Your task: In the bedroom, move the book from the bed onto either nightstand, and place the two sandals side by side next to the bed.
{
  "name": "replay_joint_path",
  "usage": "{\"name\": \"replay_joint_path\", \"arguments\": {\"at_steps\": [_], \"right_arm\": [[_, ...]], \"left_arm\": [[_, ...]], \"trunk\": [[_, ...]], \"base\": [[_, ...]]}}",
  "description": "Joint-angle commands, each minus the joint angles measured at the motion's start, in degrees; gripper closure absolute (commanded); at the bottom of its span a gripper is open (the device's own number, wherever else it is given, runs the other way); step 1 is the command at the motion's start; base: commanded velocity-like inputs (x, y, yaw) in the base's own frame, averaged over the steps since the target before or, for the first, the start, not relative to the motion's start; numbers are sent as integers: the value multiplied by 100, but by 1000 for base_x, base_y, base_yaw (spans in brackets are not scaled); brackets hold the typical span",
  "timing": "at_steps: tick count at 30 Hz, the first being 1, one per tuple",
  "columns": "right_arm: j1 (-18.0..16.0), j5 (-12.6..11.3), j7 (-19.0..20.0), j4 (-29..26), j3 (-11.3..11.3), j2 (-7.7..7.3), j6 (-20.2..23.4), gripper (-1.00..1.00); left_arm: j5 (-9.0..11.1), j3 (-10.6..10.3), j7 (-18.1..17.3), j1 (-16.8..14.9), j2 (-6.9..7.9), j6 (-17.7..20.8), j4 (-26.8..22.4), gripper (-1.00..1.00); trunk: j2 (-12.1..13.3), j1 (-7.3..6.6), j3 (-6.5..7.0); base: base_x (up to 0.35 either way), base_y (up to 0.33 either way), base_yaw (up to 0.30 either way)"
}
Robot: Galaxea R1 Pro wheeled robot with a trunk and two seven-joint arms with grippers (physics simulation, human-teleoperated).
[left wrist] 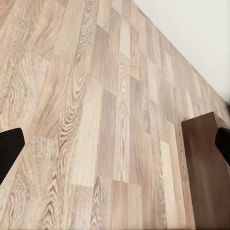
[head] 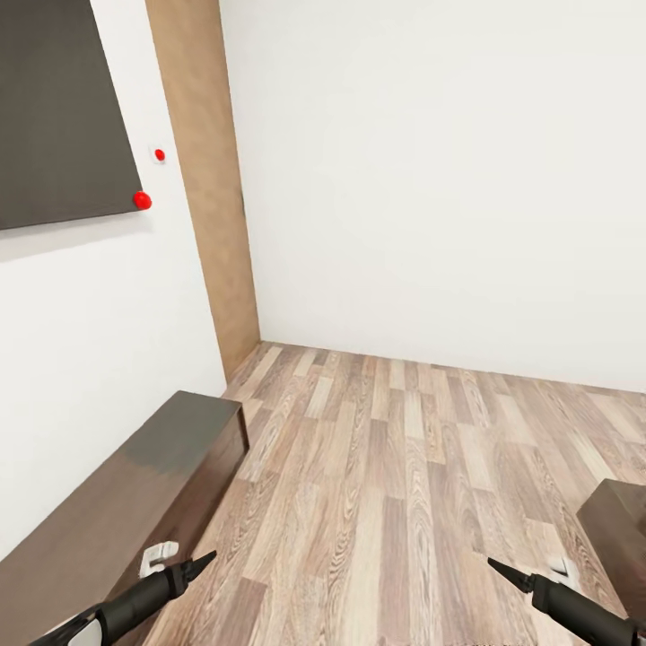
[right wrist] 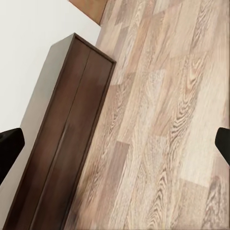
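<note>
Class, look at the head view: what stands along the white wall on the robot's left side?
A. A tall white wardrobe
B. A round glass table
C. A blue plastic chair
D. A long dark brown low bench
D: a long dark brown low wooden bench stands against the white wall.

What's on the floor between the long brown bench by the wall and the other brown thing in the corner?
Nothing but bare wood-plank floor. In the head view it runs from the long bench across to the dark brown furniture corner.
</note>
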Motion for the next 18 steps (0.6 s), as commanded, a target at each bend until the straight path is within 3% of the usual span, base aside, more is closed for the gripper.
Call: {"name": "replay_joint_path", "arguments": {"at_steps": [1, 11, 18], "right_arm": [[-11, -47, 24, 21, 48, 1, -15, -100], [-11, -47, 24, 21, 47, 0, -15, -100], [-11, -48, 24, 21, 47, 0, -15, -100]], "left_arm": [[25, -49, -7, -4, 2, -58, 5, -100], [26, -49, -7, -4, 2, -58, 5, -100], [33, -49, 10, -4, 4, -58, 5, -100]], "trunk": [[-3, 0, -5], [-3, 0, -5], [-3, 0, -5]], "base": [[0, 0, -93], [7, -3, -17], [229, -137, 0]]}}
